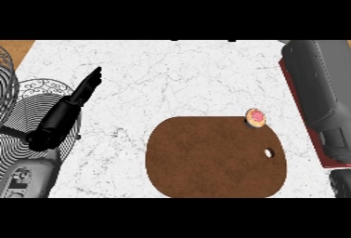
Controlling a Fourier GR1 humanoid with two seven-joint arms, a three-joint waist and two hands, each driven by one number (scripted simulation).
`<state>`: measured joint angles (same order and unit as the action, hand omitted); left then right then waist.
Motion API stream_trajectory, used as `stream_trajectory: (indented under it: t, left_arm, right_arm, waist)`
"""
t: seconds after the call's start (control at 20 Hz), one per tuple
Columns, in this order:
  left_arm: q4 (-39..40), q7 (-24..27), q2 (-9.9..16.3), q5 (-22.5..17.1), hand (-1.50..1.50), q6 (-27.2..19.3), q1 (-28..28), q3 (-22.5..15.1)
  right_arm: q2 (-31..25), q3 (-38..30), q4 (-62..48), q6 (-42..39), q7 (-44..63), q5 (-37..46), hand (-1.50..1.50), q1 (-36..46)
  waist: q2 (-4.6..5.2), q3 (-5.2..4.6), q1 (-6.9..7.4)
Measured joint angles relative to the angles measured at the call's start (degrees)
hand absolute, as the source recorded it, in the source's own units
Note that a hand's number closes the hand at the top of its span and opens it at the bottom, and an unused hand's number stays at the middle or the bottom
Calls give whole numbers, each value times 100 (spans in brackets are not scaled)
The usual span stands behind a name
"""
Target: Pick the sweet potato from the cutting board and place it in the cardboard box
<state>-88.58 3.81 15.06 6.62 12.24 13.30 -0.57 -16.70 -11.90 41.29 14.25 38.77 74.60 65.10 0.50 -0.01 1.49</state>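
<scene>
The left hand (65,111) is glossy black and slender, tapering to dark fingers (94,74), on a pale grey forearm (27,179). The right forearm (319,88) is darker grey, smooth and boxy.

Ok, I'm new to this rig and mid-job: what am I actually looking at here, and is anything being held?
This single picture comes from the robot's head, looking steeply down at a white marble counter. At the left, the black left hand is open with straight fingers, above a wire rack, and holds nothing. At the right is the grey right forearm; its hand does not show. A red edge peeks from beneath it, and I cannot tell what that is. A brown cutting board lies in the middle, with a small round orange-pink piece, likely the sweet potato, at its far right edge.
</scene>
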Motion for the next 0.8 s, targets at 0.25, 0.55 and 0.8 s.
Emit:
stream_trajectory:
  t: [0.25, 0.55, 0.8]
  left_arm:
    - [113, 92, -62, 93, 0, -53, -17, -12]
    - [90, 63, -45, 56, 0, 17, 11, 59]
    - [45, 41, -73, 70, 0, -10, -45, 83]
  right_arm:
    - [-547, -390, -298, 391, 92, -86, 150, 38]
    - [-1262, -652, -904, 372, -213, -179, 150, -33]
    - [-1738, -960, -1407, -339, -636, -555, 150, -287]
  waist:
    - [-7, 1, -44]
    - [-7, 2, -44]
    - [-19, 4, -80]
